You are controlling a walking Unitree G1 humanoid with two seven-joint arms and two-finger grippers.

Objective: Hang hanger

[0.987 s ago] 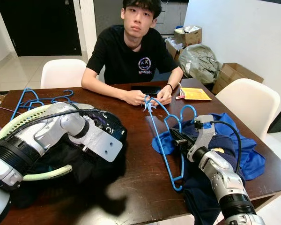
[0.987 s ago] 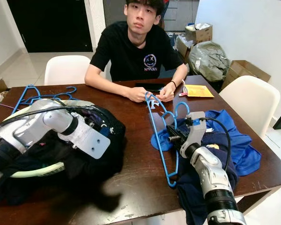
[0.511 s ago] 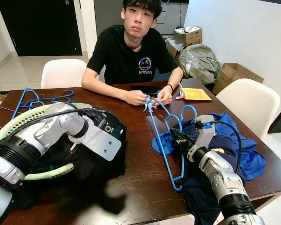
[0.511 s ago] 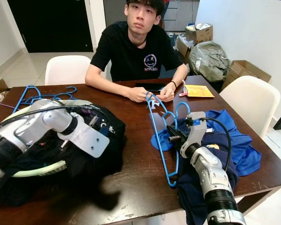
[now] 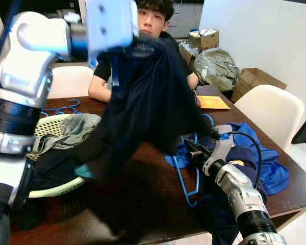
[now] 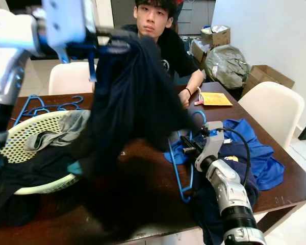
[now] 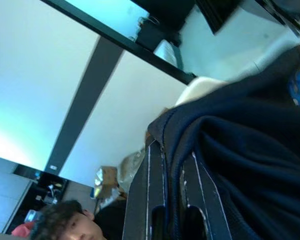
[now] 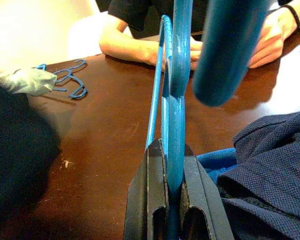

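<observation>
Holding the blue hanger (image 8: 172,125) clamped between its fingers, the right hand (image 5: 195,152) keeps it low over the bench (image 5: 158,196), beside blue clothes (image 5: 268,163). The left hand (image 6: 99,43), raised high, grips a dark garment (image 5: 143,102) that drapes down. Threading the hanger into the neck probably needs the garment steady and spread. Beyond, a laundry basket (image 6: 25,135), spare hangers (image 6: 41,107) and a seated person (image 6: 160,30) crowd the space.

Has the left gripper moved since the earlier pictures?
Yes. The left gripper rose from the laundry basket on the table, lifting the dark garment with it.
</observation>
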